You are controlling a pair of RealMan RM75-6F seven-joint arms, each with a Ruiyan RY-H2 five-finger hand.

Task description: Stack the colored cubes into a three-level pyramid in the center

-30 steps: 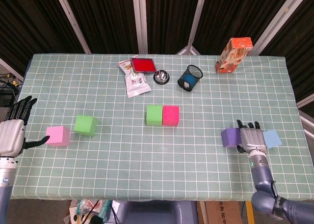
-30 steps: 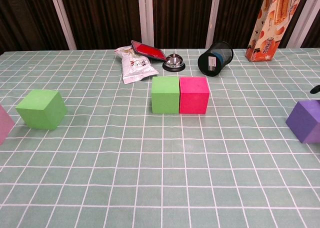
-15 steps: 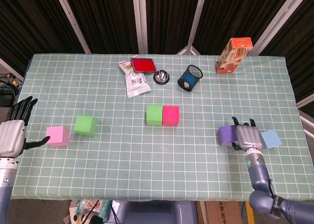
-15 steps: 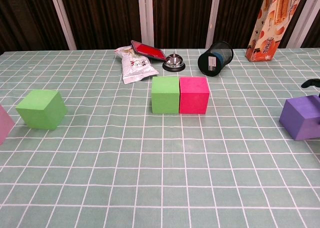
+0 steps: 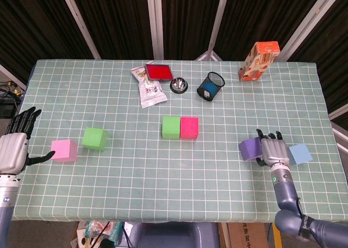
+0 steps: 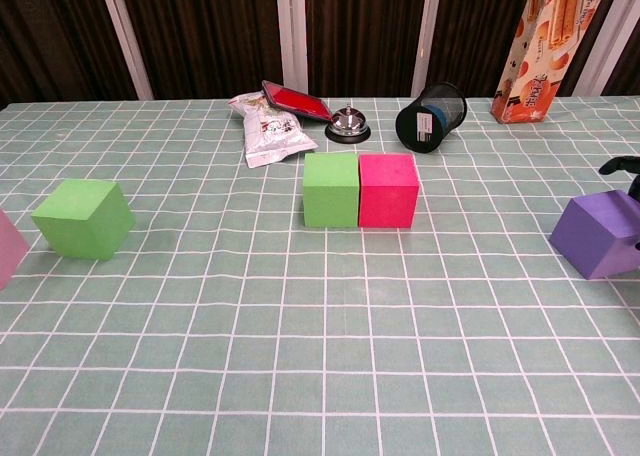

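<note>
Head view: right hand (image 5: 273, 150) nudges purple cube (image 5: 249, 149) left, fingers (image 5: 260, 132) open against its right side, light blue cube (image 5: 300, 153) just right of them. Left hand (image 5: 14, 146) empty, fingers spread, thumb tip near pink cube (image 5: 64, 150).

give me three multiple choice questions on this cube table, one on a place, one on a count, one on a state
1. What touches the central green cube?
A. magenta cube
B. purple cube
C. pen cup

2. How many green cubes are on the table?
A. one
B. two
C. four

3. What is the right hand doing?
A. resting flat on the cloth
B. gripping the snack box
C. pushing the purple cube

Key: 1 A, the magenta cube sits flush beside it. 2 B, the second green cube stands at left. 3 C, its open fingers push the purple cube.
</note>
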